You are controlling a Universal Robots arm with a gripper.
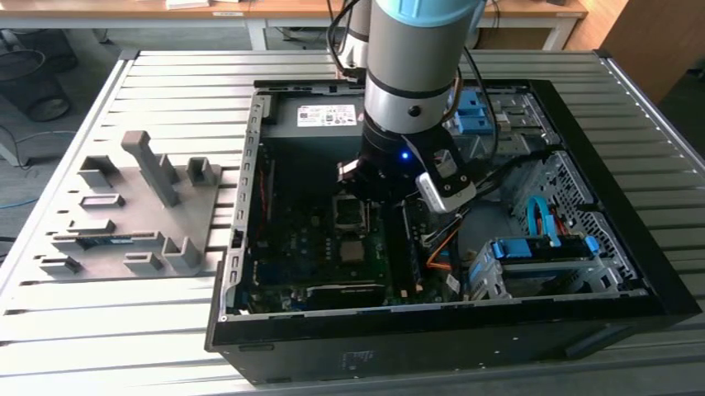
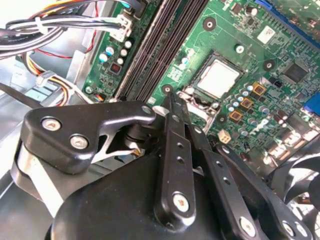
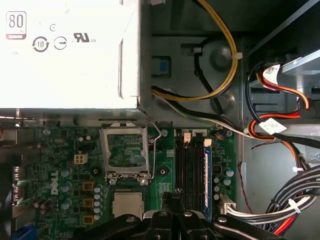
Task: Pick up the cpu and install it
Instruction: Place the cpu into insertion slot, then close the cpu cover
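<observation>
exterior: high, overlooking case [image 1: 617, 272] | wrist views: close, share motherboard [image 2: 240, 75] [image 3: 65, 165]

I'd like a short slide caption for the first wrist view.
Gripper poised over the motherboard, the cpu seated in its socket beside the open load frame.

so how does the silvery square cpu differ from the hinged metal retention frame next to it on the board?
1. The silvery square cpu has a solid, plain metal face; the hinged metal retention frame is open in the middle, with green board showing through.
2. The cpu lies flat in its socket; the frame is swung open beside it, not over it.
3. The frame's outline looks somewhat larger than the cpu's.

Shared: both are squarish, metallic, and on the green motherboard.
</observation>
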